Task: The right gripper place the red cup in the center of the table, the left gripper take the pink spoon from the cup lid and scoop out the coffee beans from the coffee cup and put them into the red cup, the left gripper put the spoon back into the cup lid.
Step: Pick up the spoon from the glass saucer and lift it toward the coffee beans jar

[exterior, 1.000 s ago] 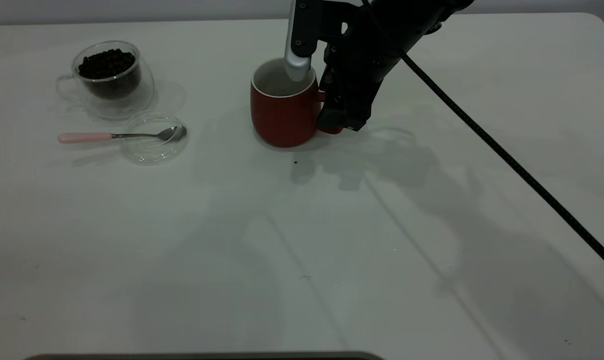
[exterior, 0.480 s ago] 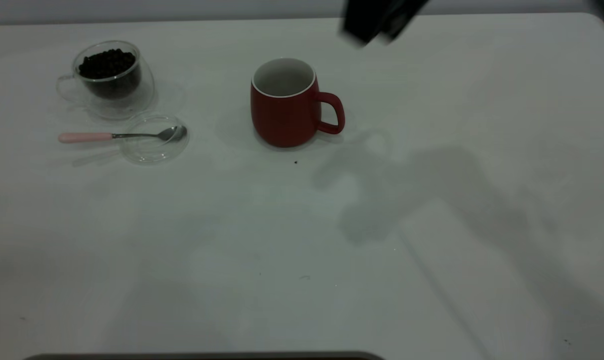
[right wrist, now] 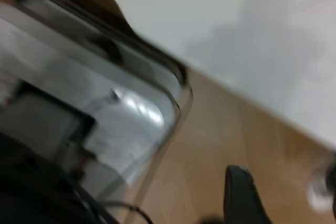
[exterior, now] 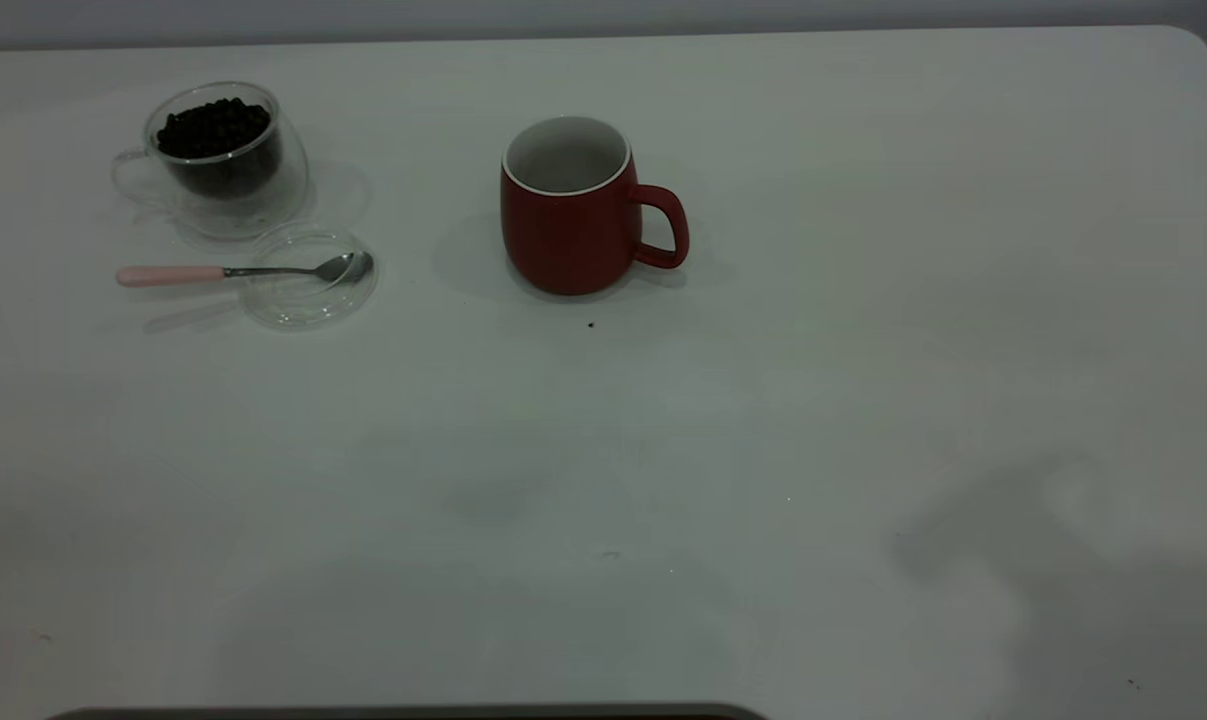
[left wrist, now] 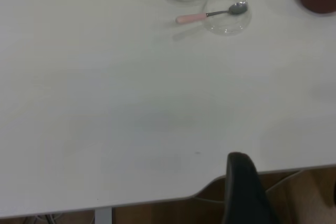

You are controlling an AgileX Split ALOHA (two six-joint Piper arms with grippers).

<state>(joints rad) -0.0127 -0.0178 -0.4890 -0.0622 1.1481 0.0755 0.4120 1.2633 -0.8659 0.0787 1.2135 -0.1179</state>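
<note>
Red cup [exterior: 571, 215] stands upright near the middle of the tabletop [exterior: 863, 350], empty white inside, handle toward the right arm's side. Nothing grips it, so the placing step looks done and it is set as the target for beans.

Well apart toward the left side: coffee cup [exterior: 225, 155] with coffee beans [exterior: 213, 127] heaped inside, upright. Just beside it, nearer the camera, the cup lid [exterior: 308, 278] lies flat. The spoon [exterior: 233, 272] rests with its metal bowl in the lid and its pink handle sticking out over the tabletop away from the red cup, free to be pinched.

Left pincer [left wrist: 247, 192]: only one dark finger shows in its wrist view, at the tabletop's near edge, far from the spoon [left wrist: 210, 14]; cannot tell how wide it is. It holds nothing.

Right pincer [right wrist: 241, 198]: off the tabletop, over the floor by some equipment; one finger visible, width cannot tell.

Next step is probably the left arm reaching for the spoon handle.
</note>
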